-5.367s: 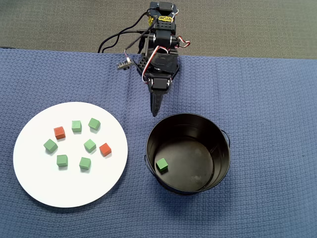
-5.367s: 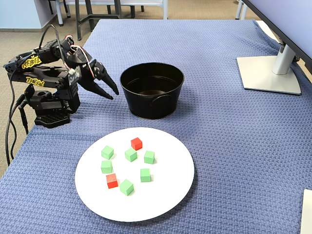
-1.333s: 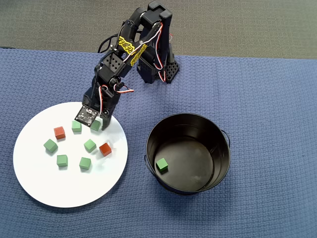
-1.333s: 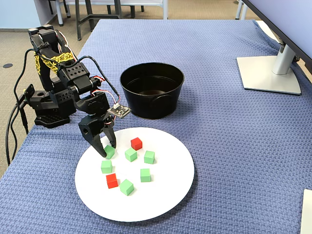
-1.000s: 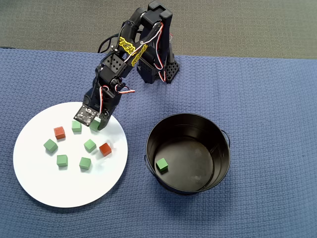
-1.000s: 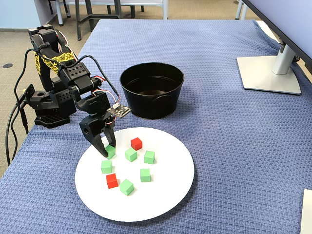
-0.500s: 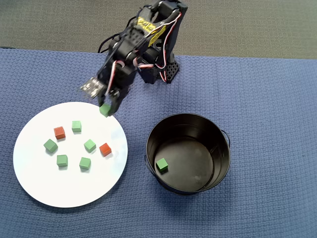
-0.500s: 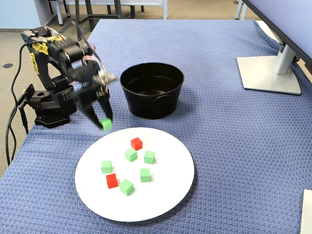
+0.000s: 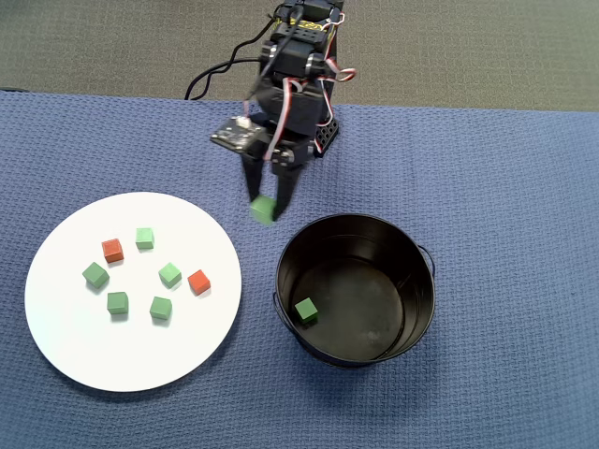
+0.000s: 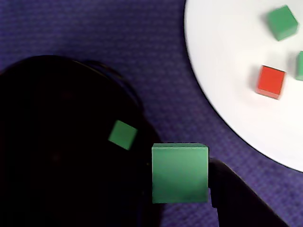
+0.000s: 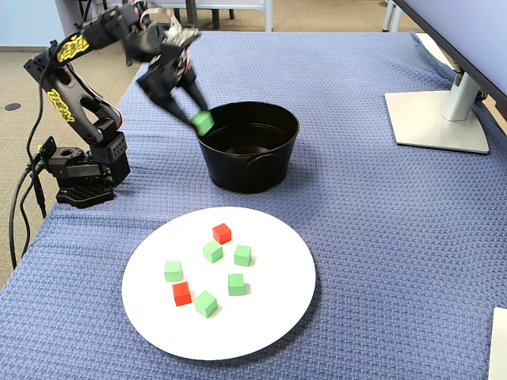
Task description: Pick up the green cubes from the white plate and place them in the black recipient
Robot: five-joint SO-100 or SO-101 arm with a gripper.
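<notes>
My gripper [image 9: 263, 210] is shut on one green cube [image 9: 265, 208], held in the air just outside the upper-left rim of the black recipient [image 9: 281, 276]. In the wrist view the held cube [image 10: 180, 172] fills the lower middle, with a dark finger [image 10: 232, 201] to its right. Another green cube [image 9: 305, 311] lies on the recipient's floor. Several green cubes [image 9: 169, 274] and two red-orange cubes [image 9: 197, 282] rest on the white plate [image 9: 122, 351] at the left. In the fixed view the held cube [image 11: 204, 122] hangs at the recipient's [image 11: 245, 166] left rim.
A blue woven cloth [image 9: 505, 187] covers the table. The arm's base [image 11: 79, 178] and its cables [image 11: 20, 214] stand at the table's edge. A monitor stand [image 11: 440, 119] sits at the far right of the fixed view.
The gripper shut on a green cube at the plate's upper edge, lifted it, and swung right with it to the recipient's rim.
</notes>
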